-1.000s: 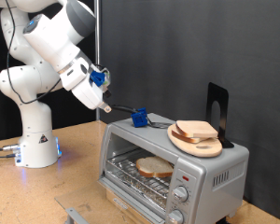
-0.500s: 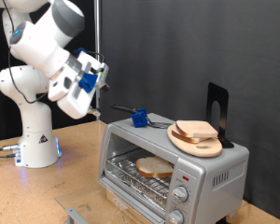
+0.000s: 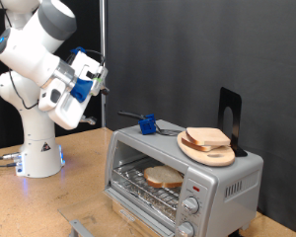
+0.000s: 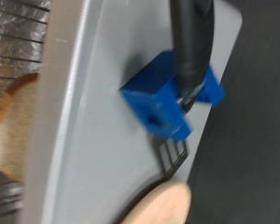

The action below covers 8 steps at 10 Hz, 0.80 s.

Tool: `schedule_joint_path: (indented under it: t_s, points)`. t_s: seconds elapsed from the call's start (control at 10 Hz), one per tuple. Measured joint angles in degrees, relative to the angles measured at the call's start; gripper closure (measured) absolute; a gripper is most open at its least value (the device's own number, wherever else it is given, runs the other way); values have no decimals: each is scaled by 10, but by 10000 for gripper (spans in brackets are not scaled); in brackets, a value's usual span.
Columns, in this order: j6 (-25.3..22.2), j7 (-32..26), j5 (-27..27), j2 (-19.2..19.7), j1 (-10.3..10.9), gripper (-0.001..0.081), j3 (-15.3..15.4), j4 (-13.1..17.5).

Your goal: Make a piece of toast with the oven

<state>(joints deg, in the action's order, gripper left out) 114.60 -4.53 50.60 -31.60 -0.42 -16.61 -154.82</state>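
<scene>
The silver oven [image 3: 202, 183] stands at the exterior view's lower right, its glass door hanging open. One piece of toast [image 3: 163, 178] lies on the rack inside. Two more slices lie on a round wooden plate [image 3: 192, 148] on the oven's top. My gripper [image 3: 99, 81] is up in the air to the left of the oven, well clear of it, with nothing between its fingers. The wrist view looks down on the oven's grey top [image 4: 89, 112]. It shows an edge of toast [image 4: 9, 131] but not the fingers.
A blue block [image 3: 146, 123] holding a black-handled fork [image 3: 128, 116] sits on the oven's top; both show in the wrist view, the block [image 4: 163, 98] and the fork's handle [image 4: 191, 42]. A black stand [image 3: 230, 117] rises behind the plate. The arm's base [image 3: 35, 148] stands on the wooden table.
The arm has moved a little to the exterior view's left, taking the gripper away from the fork and the oven's top. The oven, toast and plate have not moved.
</scene>
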Motion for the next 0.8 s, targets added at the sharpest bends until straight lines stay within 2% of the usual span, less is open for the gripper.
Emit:
schedule_joint_path:
  t_s: [0.1, 0.3, 0.6, 0.8]
  points:
    - [10, 25, 3, 5, -11, 6, -10, 0]
    - [24, 33, -2, 30, -30, 6, -29, 5]
    - [11, 1, -15, 64, -33, 6, -57, 27]
    - [0, 2, -21, 64, -34, 6, -60, 24]
